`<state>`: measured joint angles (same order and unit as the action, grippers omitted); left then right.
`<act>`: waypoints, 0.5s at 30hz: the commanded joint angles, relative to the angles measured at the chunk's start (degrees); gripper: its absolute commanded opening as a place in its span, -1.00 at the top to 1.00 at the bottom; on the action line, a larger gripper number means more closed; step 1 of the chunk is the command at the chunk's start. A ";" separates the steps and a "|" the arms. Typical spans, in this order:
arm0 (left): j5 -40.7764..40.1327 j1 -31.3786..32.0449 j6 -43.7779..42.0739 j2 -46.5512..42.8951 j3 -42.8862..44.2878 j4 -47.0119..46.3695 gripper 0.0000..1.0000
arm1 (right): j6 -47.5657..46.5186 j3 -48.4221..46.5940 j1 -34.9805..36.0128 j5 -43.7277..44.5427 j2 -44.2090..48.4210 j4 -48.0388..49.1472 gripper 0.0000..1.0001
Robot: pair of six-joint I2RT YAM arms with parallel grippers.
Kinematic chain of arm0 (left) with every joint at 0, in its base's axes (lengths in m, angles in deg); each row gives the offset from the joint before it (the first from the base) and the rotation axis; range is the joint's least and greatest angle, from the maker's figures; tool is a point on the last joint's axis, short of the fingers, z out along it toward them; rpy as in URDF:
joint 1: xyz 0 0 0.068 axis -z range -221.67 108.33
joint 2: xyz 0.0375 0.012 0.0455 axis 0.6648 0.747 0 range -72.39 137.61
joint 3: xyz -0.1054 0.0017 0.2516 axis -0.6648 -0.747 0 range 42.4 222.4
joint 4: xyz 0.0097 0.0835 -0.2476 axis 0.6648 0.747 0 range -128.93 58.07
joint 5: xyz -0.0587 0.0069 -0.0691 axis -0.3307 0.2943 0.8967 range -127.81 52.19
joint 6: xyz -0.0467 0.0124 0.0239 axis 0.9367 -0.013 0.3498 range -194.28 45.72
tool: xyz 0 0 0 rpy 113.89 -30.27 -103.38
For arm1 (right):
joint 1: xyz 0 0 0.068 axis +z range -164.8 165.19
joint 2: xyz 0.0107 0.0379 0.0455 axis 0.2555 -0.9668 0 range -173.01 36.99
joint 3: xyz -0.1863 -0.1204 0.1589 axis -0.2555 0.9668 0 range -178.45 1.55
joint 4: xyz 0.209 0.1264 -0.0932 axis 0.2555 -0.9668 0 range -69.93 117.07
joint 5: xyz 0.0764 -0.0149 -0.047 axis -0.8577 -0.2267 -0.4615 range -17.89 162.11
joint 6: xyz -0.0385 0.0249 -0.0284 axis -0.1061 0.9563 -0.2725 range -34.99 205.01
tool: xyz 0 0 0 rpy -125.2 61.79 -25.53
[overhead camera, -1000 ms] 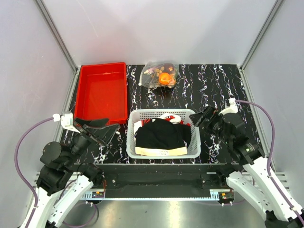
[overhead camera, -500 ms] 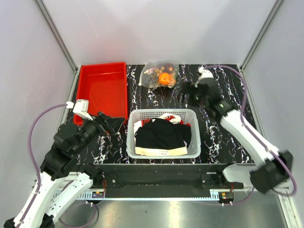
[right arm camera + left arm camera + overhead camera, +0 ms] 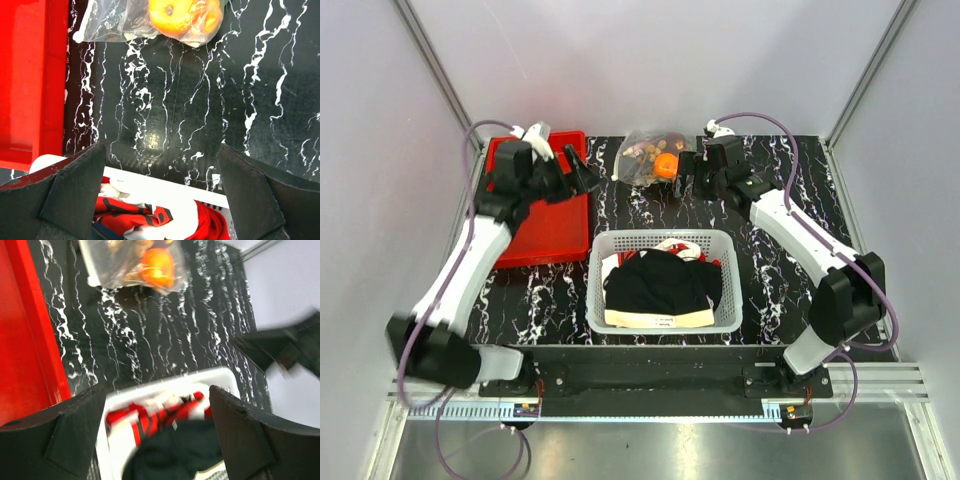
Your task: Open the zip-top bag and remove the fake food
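Observation:
The zip-top bag [image 3: 655, 158] lies shut on the black marbled table at the far middle. It holds the fake food: an orange fruit [image 3: 666, 166] and brown nut-like balls show through it. My left gripper [image 3: 578, 172] is open and empty, just left of the bag, by the red bin's right wall. My right gripper [image 3: 693, 178] is open and empty, just right of the bag. In the left wrist view the bag [image 3: 125, 262] lies far ahead of the gripper [image 3: 157, 435]. In the right wrist view the bag [image 3: 145, 17] lies ahead of the gripper [image 3: 160, 195].
A red bin [image 3: 535, 200] stands at the far left. A white mesh basket [image 3: 730, 300] with black, white and red clothes stands in the middle, near side of the bag. Grey walls close the back and both sides.
Both arms have swung from the near edge to the far part of the table. The left gripper went up past the red bin, the right to the bag's right side. The bag has not moved.

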<state>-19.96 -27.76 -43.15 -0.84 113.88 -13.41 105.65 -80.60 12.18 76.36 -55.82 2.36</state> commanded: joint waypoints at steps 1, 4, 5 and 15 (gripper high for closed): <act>14.31 -4.67 4.36 13.92 6.55 -8.63 -0.68 | 3.17 0.67 -0.18 -2.49 3.69 0.89 -0.99; 15.90 -5.56 6.21 25.07 14.10 -10.40 -0.58 | 4.05 3.48 -0.18 -5.73 6.76 0.89 -0.99; 16.43 -5.74 6.65 27.83 18.12 -10.14 -0.56 | 4.49 4.36 -0.18 -5.92 8.42 0.98 -0.99; 10.20 -5.91 9.91 52.09 35.46 -9.52 -0.24 | 4.23 12.27 -0.18 -6.36 18.63 1.59 -1.00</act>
<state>-7.31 -33.39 -34.52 47.39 143.50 -21.28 110.13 -69.52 12.18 70.96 -41.33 2.04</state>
